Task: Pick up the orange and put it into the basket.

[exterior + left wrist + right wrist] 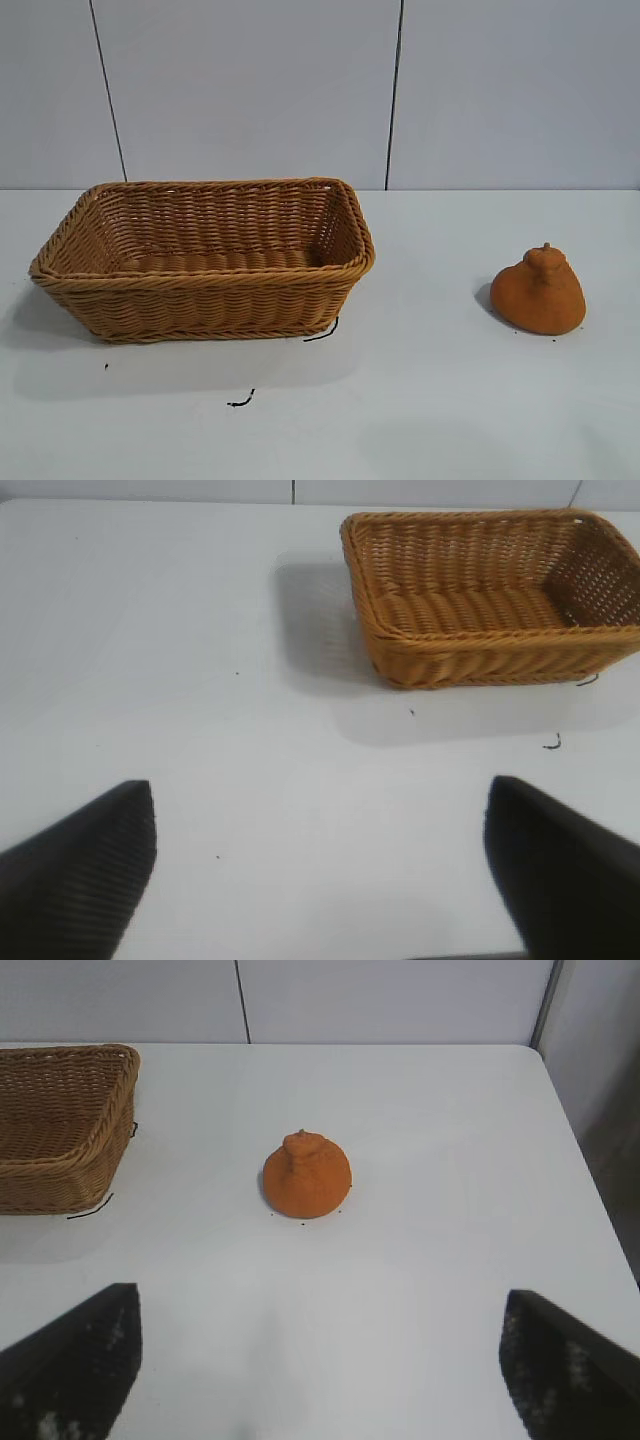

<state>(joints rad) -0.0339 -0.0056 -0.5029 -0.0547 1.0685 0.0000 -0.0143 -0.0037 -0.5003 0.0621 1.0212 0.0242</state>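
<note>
The left gripper [320,870] hovers above the white counter [200,680], its two dark jaws spread wide apart with only bare surface between them. Well beyond it sits the basket [480,650], a rectangular woven wicker one with a braided rim, holding nothing. Two small dark scraps [553,743] lie on the counter just beside its near wall.

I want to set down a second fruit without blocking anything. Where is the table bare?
Bare patches: the strip between the basket and the orange, and the table in front of both. Nowhere is crowded; only small dark scraps lie before the basket.
</note>
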